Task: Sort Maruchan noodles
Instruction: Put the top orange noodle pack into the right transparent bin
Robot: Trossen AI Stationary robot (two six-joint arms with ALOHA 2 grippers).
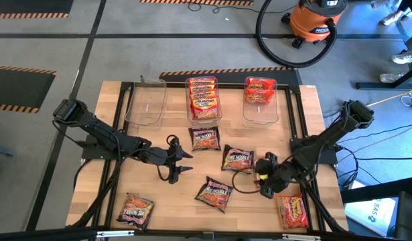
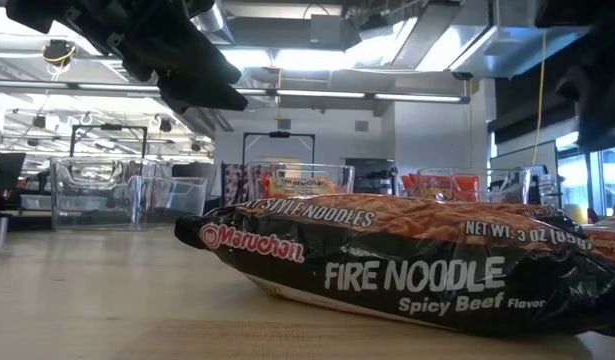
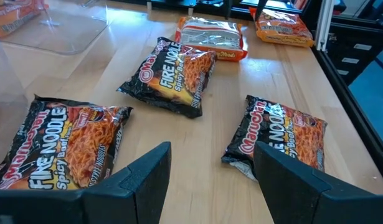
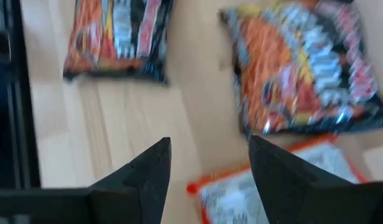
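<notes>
Several dark Maruchan packets lie flat on the wooden table (image 1: 159,201): one (image 1: 206,138) near the middle tub, one (image 1: 237,159), one (image 1: 214,193) and one (image 1: 135,209) at the near left. A red packet (image 1: 293,211) lies at the near right. An orange-yellow packet (image 3: 213,37) lies flat below my right gripper (image 4: 210,162), which is open above it and tipped downward. My left gripper (image 1: 187,162) hovers open left of the table's middle, with bare wood between its fingers (image 3: 147,180) and dark packets (image 3: 172,74) ahead of it.
Three clear tubs stand along the far edge: the left one (image 1: 145,100) holds nothing, the middle one (image 1: 203,84) holds orange-yellow packets, the right one (image 1: 260,114) red packets. A black frame (image 1: 301,120) borders the table. Bare wood lies at the table's left.
</notes>
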